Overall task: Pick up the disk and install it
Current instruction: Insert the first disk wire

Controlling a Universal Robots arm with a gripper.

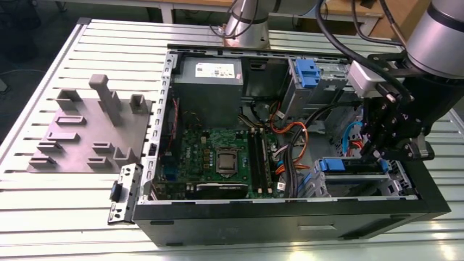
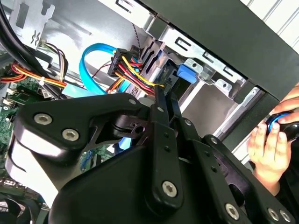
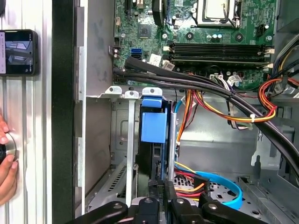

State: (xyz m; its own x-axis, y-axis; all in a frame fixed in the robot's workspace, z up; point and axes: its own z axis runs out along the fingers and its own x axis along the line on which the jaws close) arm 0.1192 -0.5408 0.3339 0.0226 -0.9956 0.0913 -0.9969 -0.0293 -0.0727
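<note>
First wrist view alone shows the end effector (image 3: 156, 193) clamping the disk (image 3: 153, 128) in its bay

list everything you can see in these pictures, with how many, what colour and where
PC case: one, black, open, on the slatted table.
Table: one, white.
Motherboard: one, green, on the case floor.
Power supply: one, grey, far corner of the case.
Disk: one, blue-framed, upright in the drive bay in front of the claw.
Fixture block: one, grey, at the exterior view's left.
Phone: one, black, on the table.
Hands: two, beside the case.
Claw: one, black, at the disk's edge.
</note>
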